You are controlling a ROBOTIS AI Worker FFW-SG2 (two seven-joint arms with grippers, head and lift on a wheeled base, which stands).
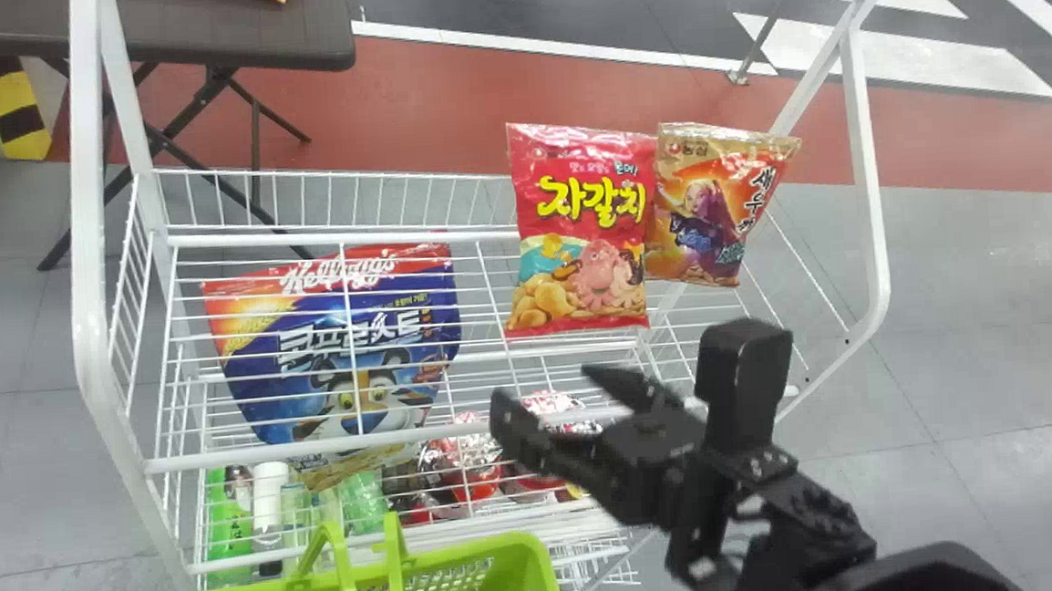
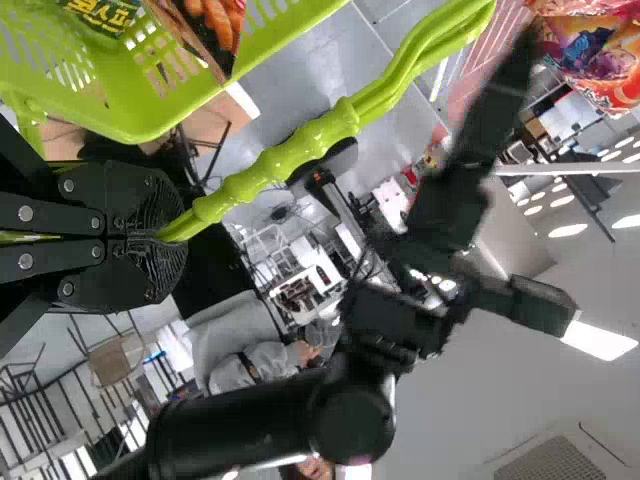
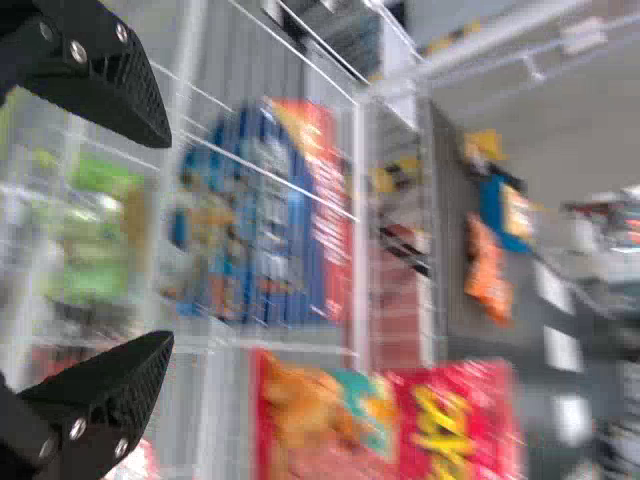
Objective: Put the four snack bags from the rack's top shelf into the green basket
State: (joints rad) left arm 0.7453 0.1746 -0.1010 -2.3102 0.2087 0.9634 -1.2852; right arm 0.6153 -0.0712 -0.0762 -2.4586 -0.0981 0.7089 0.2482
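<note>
Snack bags (image 1: 582,237) stand beyond the right gripper (image 1: 545,386), outside its parted jaws.

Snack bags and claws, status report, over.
Right claw open at rack. Left claw shut on basket handle. Red bag and orange bag on rack; red's edge overlaps orange.

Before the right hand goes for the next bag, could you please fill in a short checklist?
1. Right hand open: ok.
2. Left hand gripping the basket handle: ok.
3. Red bag uncovered in front: ok, its printed face shows whole.
4. Right hand around the red bag: not ok, its fingers stand short of it.
5. Top shelf finished: not ok, the red and orange bags remain.
6. Exact count inside the green basket: cannot tell.
</note>
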